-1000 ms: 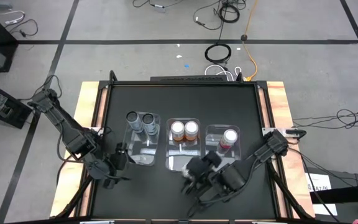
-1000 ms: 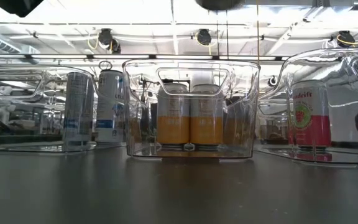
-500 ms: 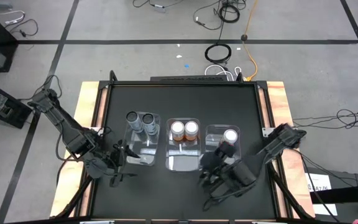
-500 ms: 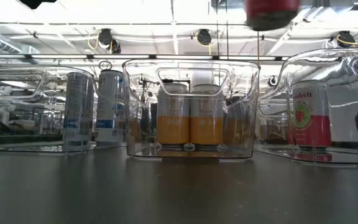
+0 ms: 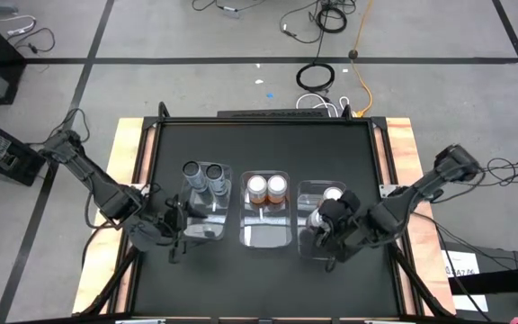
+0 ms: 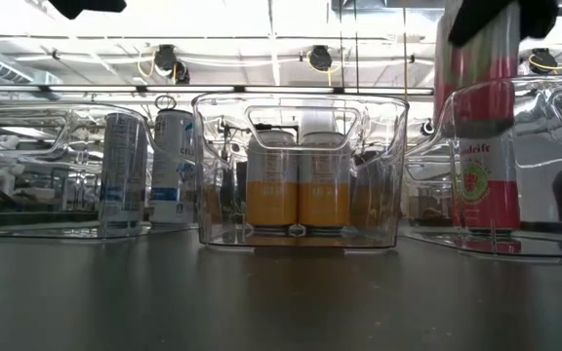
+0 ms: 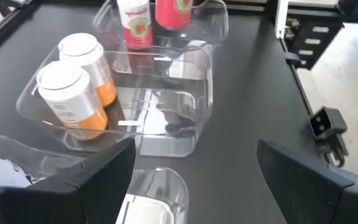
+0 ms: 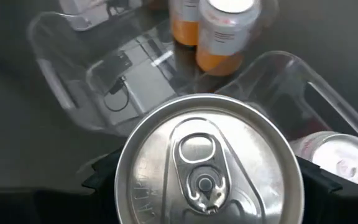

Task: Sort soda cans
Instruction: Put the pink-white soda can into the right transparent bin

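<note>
The right gripper point(image 5: 324, 221) is closed on a red can point(image 6: 483, 54) and holds it tilted, long axis well off vertical, over the right bin point(image 5: 306, 191) in the middle right of the high view. In the low view this held can hangs in the upper right of the frame, directly above the other red can point(image 6: 487, 185) that already stands in the bin, and its lower part seems to be at the level of the bin's rim. From above, the held can is nearer to the lower edge of the frame than the standing one point(image 5: 334, 193), so I think it must go straight down into the free space beside it and be brought upright.

The two orange cans point(image 5: 266, 187) stand in the middle bin point(image 5: 266, 236), and the two grey cans point(image 5: 204, 175) in the left bin point(image 5: 207, 232).

The left gripper point(image 5: 176, 236) waits at the lower left, its fingers wide apart and holding nothing.
</note>
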Controlling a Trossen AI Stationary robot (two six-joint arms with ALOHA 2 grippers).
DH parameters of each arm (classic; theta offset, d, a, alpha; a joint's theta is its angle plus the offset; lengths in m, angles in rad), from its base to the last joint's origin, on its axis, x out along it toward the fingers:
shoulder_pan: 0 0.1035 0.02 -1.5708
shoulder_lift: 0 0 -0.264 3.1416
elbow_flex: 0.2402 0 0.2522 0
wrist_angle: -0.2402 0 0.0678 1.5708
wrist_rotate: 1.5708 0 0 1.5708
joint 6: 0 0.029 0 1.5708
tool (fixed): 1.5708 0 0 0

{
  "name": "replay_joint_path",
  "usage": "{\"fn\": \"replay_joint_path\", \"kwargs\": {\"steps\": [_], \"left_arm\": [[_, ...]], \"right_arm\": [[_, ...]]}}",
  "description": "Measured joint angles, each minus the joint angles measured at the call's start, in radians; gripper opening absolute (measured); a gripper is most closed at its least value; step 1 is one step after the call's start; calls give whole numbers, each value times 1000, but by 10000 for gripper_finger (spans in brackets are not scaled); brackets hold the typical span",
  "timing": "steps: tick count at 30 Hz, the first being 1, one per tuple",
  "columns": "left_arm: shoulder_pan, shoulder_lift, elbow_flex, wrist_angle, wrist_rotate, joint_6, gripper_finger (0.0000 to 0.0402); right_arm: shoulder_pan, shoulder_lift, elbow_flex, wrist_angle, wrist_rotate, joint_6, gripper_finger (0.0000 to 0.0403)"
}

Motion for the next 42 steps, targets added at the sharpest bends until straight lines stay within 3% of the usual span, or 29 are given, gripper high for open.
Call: {"fn": "replay_joint_path", "kwargs": {"steps": [5,10,20,36,42], "left_arm": [[37,0,0,13,0,0,345],[67,0,0,12,0,-27,345],[82,0,0,14,0,-80,345],[82,0,0,38,0,-79,345],[82,0,0,40,0,-80,345]], "right_arm": [[-78,-46,-139,135,-67,-101,281],[-167,-47,-190,265,-126,-257,281],[-292,-46,-295,335,-196,-423,281],[-437,-46,-384,454,-245,-547,289],[-454,-46,-415,505,-248,-561,321]]}}
